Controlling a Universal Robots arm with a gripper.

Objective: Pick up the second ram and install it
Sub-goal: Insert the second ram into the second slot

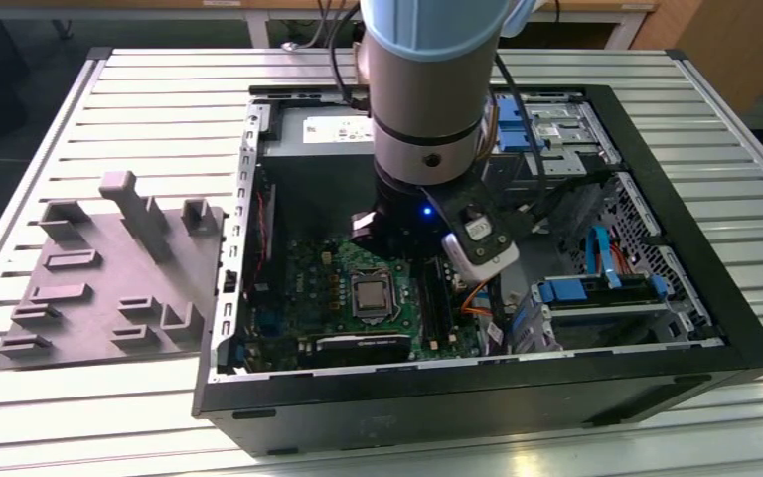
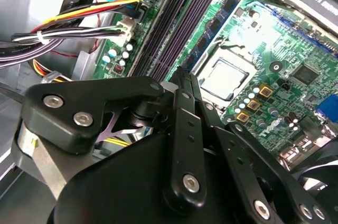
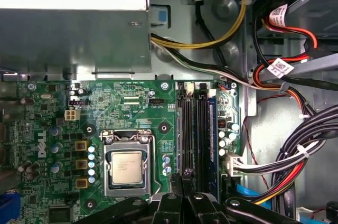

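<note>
My arm reaches down into the open computer case, which lies on a slatted metal table. On the exterior view's left of the case sits a grey tray with upright posts, and I see no stick on it.

My gripper hangs low over the motherboard. It is right above the row of dark memory slots, which run just beside the processor. In the exterior view these slots lie to the right of the processor.

In both wrist views my fingers are drawn in to a very narrow gap. I cannot make out whether they pinch the second ram or hold nothing. In the second wrist view I see a narrow bluish strip with a row of dark chips. It stands on edge, parallel to the slots on their processor side. I cannot tell whether its lower edge is already down in a slot or only above one.

In the first wrist view a bluish strip lies along the far side of the slots from the processor, next to bundled cables. The metal box of the power supply is beyond the board's edge.
</note>
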